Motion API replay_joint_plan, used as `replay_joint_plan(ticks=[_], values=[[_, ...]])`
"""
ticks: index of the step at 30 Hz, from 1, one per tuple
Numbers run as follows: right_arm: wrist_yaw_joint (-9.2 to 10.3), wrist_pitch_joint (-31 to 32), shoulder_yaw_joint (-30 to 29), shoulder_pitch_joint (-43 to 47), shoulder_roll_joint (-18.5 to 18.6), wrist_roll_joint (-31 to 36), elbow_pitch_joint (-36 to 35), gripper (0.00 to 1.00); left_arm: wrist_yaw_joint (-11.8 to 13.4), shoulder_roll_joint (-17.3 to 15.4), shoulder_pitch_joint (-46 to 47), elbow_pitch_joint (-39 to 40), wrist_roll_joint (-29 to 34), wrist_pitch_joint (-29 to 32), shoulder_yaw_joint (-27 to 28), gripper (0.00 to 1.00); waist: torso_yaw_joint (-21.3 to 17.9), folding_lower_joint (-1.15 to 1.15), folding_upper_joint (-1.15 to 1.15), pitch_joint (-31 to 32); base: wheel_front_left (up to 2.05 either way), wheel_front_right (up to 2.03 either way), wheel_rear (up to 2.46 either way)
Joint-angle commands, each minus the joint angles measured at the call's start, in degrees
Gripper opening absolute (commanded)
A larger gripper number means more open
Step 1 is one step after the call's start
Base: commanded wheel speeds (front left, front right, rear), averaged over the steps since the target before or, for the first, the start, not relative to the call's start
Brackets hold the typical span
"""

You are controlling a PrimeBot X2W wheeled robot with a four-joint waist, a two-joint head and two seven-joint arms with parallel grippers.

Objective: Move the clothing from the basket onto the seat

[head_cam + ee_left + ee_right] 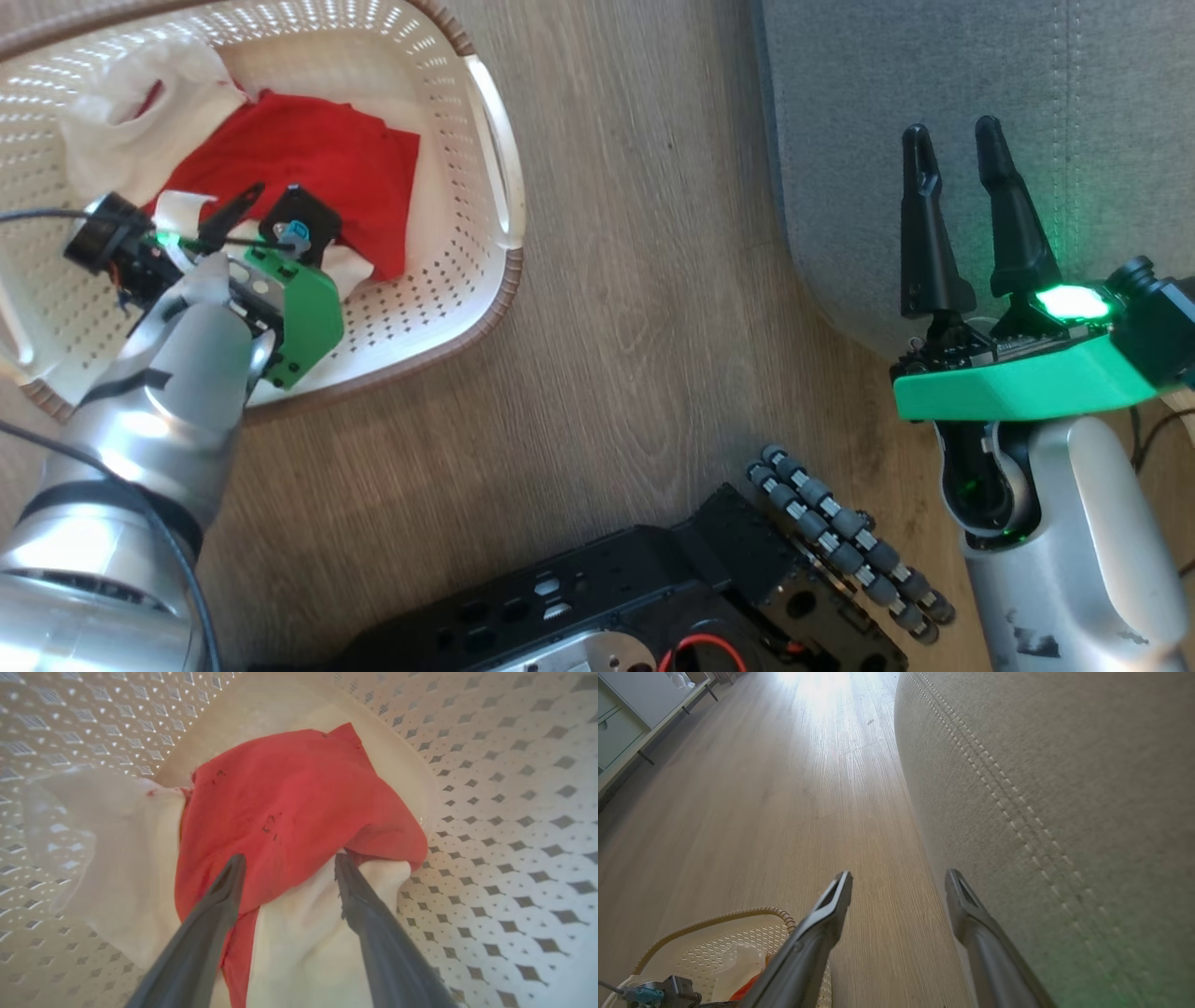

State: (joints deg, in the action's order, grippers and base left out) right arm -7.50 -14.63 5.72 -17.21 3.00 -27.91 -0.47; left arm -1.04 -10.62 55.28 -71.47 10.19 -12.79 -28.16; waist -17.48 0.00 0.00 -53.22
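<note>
Your left gripper hangs wide open, empty, over the clothing in the basket; a shallow pinch could slip off.

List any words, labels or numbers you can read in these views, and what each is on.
No text can be read in any view.
Small dark marks on the red clothing: too blurred to tell whether they are print.
Dark patches low on the right forearm: scuffs or a label, unreadable.

Clothing in basket, left of seat
</note>
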Motion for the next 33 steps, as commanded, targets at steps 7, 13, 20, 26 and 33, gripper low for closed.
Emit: replay_joint_plan(ticks=[7,13,20,26,33], values=[[0.01,-0.37,0.86,2.33,-0.12,1.77,-2.78,1.0,-0.12,-2.16,3.02,-1.75,1.2,4.47,-1.13,1.0,-0.58,0.0,0.0,-1.59,0.0,0.0,0.0],[0.01,-0.37,-1.27,2.69,-0.12,1.57,-3.49,1.0,-2.28,-2.38,4.32,-2.26,2.65,8.96,-3.77,1.0,-0.79,0.0,0.0,-2.22,0.0,0.0,0.0],[0.01,-0.37,-1.02,3.98,-0.12,1.85,-4.26,1.0,-3.4,-2.83,5.07,-2.42,3.59,13.8,-5.83,1.0,-0.84,0.0,0.0,-2.89,0.0,0.0,0.0],[0.01,-0.37,-0.53,4.84,-0.12,2.02,-5.06,1.0,-3.69,-3.65,4.86,-2.46,2.98,16.32,-6.28,1.0,-1.19,0.0,0.0,-3.14,0.0,0.0,0.0],[0.01,-0.37,-1.3,5.75,-0.12,2.04,-6.51,1.0,-4.02,-3.63,5.23,-2.47,1.64,18.86,-6.45,1.0,-0.74,0.0,0.0,-4.02,0.0,0.0,0.0]])
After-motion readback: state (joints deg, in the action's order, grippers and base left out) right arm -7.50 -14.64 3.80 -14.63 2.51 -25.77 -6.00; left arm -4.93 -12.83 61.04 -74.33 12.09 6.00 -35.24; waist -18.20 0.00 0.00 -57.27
